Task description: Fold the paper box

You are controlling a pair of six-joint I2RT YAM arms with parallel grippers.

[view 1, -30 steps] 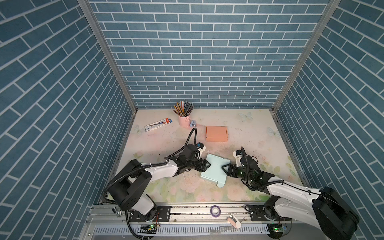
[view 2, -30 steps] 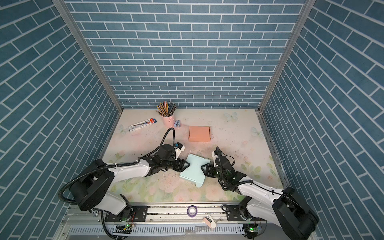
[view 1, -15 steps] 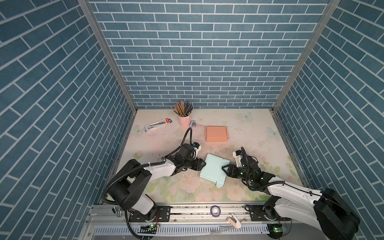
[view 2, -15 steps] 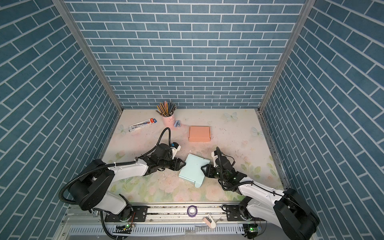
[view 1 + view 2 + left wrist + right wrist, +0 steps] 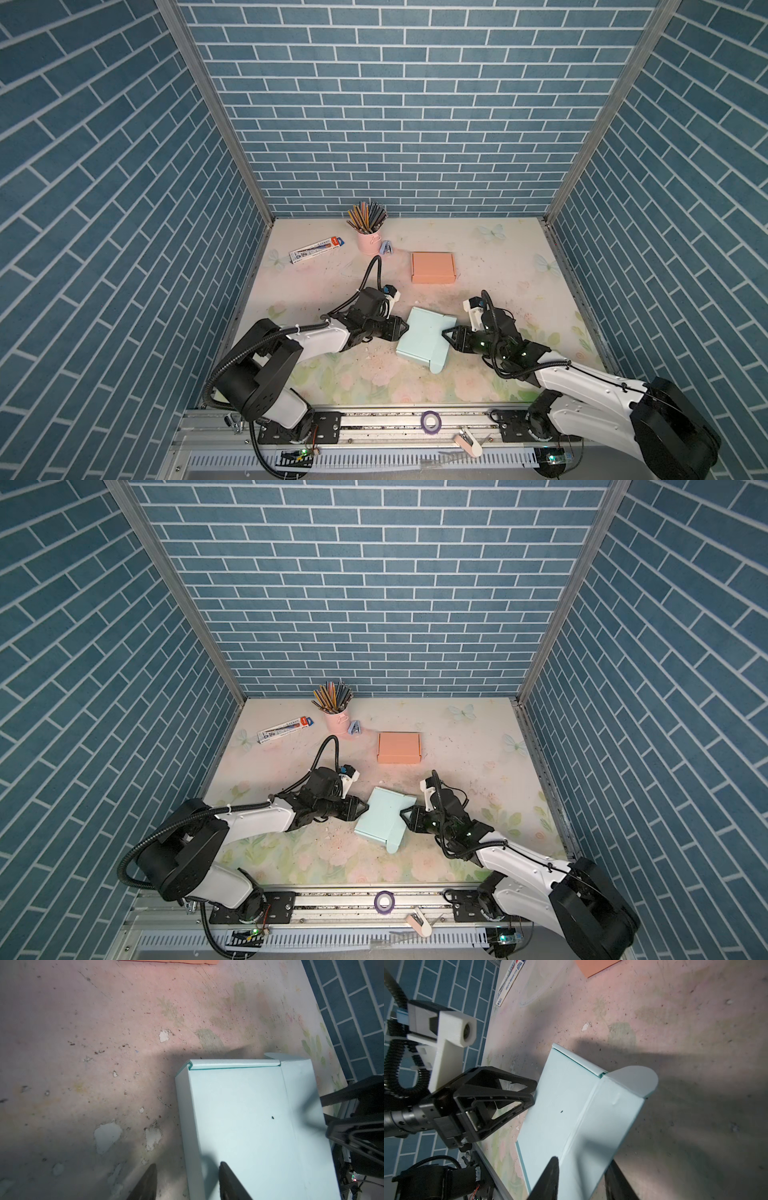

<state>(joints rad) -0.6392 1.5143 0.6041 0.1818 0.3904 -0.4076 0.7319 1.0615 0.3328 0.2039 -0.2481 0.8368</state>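
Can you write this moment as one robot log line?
paper box: light blue, tab sticking out | left gripper: open, straddling one edge | right gripper: open, straddling opposite edge

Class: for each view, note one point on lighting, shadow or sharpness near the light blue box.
Both top views: evenly lit, sharp; the light blue box throws little shadow. Left wrist view: a dark shadow on the table beside the box; the left hand is a dim silhouette. Right wrist view: long shadows cross the table past the box; the right hand is equally dim.
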